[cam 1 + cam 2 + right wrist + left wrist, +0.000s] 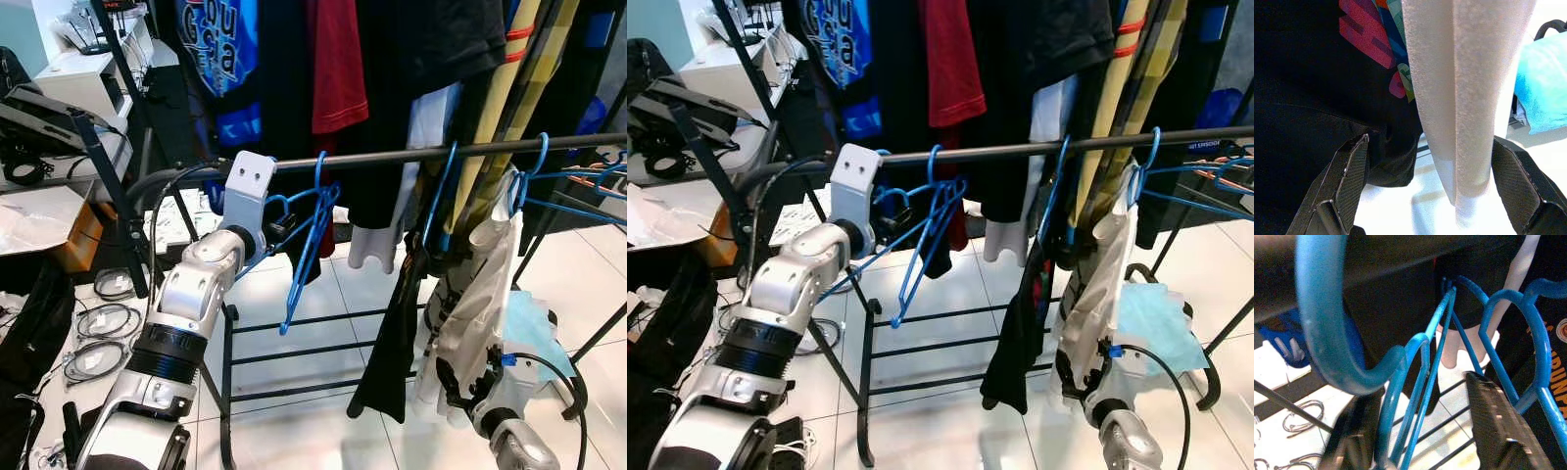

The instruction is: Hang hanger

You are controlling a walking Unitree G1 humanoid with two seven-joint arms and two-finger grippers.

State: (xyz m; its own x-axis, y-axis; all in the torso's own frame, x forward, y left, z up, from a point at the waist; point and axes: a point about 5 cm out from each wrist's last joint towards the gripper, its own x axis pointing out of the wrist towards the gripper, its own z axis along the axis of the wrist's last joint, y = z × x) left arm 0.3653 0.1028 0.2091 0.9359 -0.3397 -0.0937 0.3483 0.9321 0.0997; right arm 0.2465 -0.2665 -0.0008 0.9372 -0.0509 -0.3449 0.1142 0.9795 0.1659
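The blue hanger [309, 240] looks light, thin and springy, hooked over the rail [411, 154]; left pincer [1420, 431], fingers apart around its wires, should grip near the neck

A dark horizontal rail [411, 154] of a black clothes rack carries everything here. An empty blue hanger [312, 230] hooks over the rail towards its left end. Right of that, along the rail, hang a black garment [392, 343] on a blue hook, then a white garment [480, 294] on another blue hanger [534, 166]. Below the rail, the rack's black lower bars [313, 352] cross above a white tiled floor [323, 411].
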